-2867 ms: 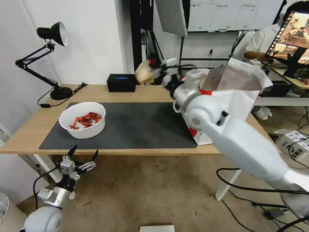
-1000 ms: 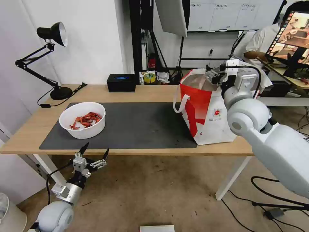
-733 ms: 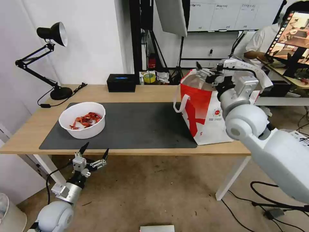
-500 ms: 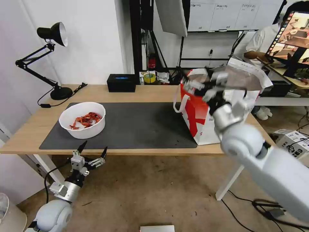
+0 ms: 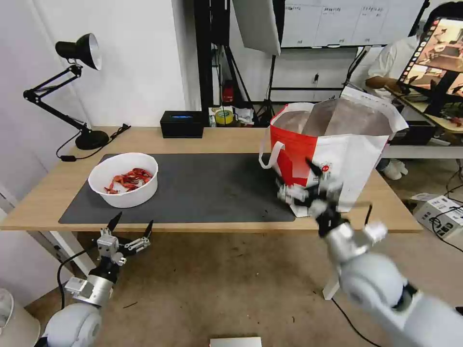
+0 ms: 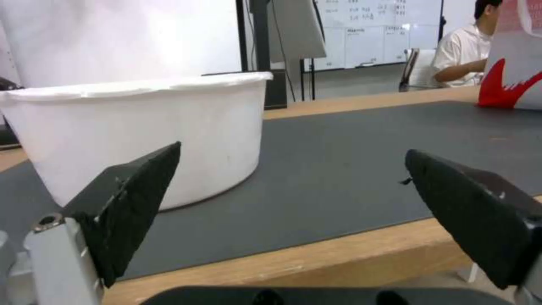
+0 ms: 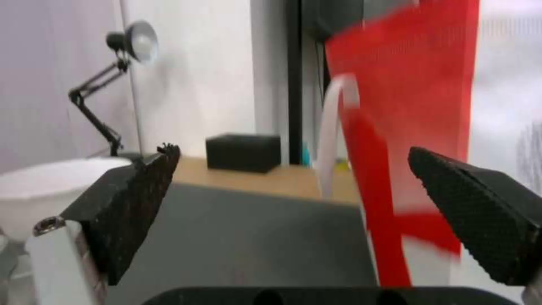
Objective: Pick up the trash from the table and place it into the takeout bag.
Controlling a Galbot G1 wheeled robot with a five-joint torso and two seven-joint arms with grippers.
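The trash I see is a white round bowl [image 5: 123, 180] holding red shells, standing at the left end of the dark mat on the table [image 5: 212, 140]. The bowl [image 6: 141, 123] stands close ahead of my left gripper [image 5: 131, 225], which hangs open and empty just in front of the table's front edge. The takeout bag [image 5: 337, 149], white with red panels and a foil lining, stands open-mouthed at the right end. Low against the bag's near side is my right gripper [image 5: 303, 185], open with nothing in it. Its wrist view has the bag's red panel [image 7: 406, 106] and a white handle [image 7: 333, 135] just beyond the fingers.
A small black box [image 5: 182, 123] sits at the table's back edge. A black desk lamp [image 5: 72, 91] stands at the back left corner. The dark mat [image 5: 202, 188] covers the middle of the tabletop. Cables and boxes lie on the floor to the right.
My right arm carried a tan lump to the bag's mouth, came away empty, and has dropped low along the bag's near side. The left gripper shifted slightly in front of the table edge.
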